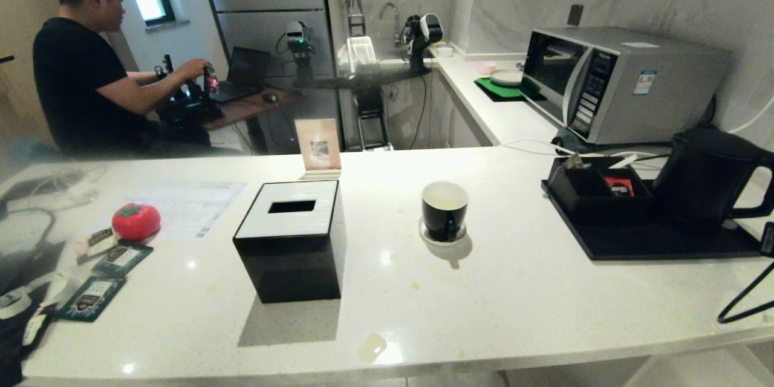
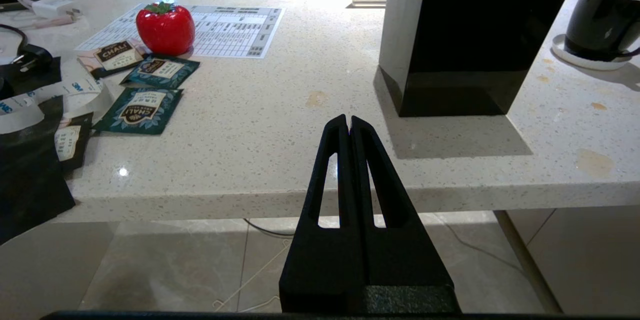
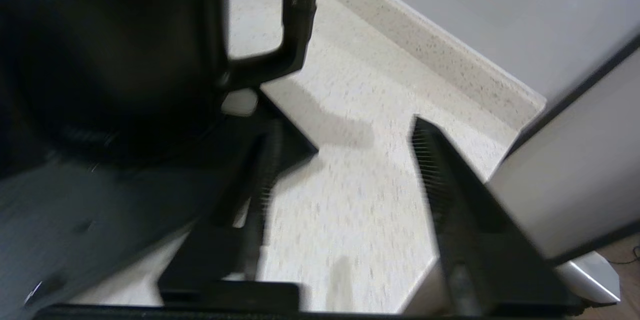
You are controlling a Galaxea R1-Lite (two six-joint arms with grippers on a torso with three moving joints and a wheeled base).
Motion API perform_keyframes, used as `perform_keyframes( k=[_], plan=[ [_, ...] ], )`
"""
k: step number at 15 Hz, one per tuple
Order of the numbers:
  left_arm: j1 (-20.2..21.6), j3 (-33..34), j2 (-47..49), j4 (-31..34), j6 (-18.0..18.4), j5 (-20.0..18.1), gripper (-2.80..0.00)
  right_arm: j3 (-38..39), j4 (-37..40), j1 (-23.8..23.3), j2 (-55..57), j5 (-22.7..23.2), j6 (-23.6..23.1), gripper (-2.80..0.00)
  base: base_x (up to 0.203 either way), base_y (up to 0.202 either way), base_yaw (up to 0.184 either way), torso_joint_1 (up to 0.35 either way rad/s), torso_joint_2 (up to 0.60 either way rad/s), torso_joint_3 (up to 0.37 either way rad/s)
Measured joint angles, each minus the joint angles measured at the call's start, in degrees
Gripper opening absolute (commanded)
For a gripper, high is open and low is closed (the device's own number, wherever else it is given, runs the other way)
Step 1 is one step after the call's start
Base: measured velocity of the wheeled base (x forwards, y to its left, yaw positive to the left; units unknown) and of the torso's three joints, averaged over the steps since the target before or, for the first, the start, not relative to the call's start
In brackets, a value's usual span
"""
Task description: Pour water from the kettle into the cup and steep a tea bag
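The right gripper (image 3: 340, 135) hangs over the counter's (image 1: 514, 302) right end with its jaws apart and empty, near the kettle's (image 3: 110, 60) loop handle but not around it. The kettle stands on the black tray (image 1: 653, 242) at the counter's right edge. The cup (image 1: 444, 210) sits on its saucer (image 1: 443, 237) mid-counter, apparently dry. The left gripper (image 2: 349, 122) is parked below the front edge, fingers together. By my reading, all 3 steps remain: grasp, pour, steep.

Matte black tapered electric kettle (image 1: 704, 175), loop handle (image 3: 295, 20) upright, just ahead of the right gripper (image 3: 345, 160). Glossy black, white-lined cup (image 1: 444, 210) on white saucer (image 1: 443, 237), well apart from that gripper.
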Motion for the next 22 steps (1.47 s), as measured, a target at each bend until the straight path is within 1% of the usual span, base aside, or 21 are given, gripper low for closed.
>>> perform_keyframes(
  k=[9, 15, 22],
  plan=[
    [0.0, 0.0, 0.0, 0.0, 0.0, 0.1, -2.80, 13.7, -3.9, 3.6, -10.0, 0.0, 0.1, -2.80, 0.000, 0.000, 0.000, 0.000, 0.00, 0.000],
    [0.0, 0.0, 0.0, 0.0, 0.0, 0.0, -2.80, 19.4, -3.7, 4.9, -15.8, 0.2, 0.2, -2.80, 0.000, 0.000, 0.000, 0.000, 0.00, 0.000],
    [0.0, 0.0, 0.0, 0.0, 0.0, 0.0, -2.80, 23.0, -2.1, 7.1, -20.6, 0.2, 0.3, -2.80, 0.000, 0.000, 0.000, 0.000, 0.00, 0.000]
  ],
)
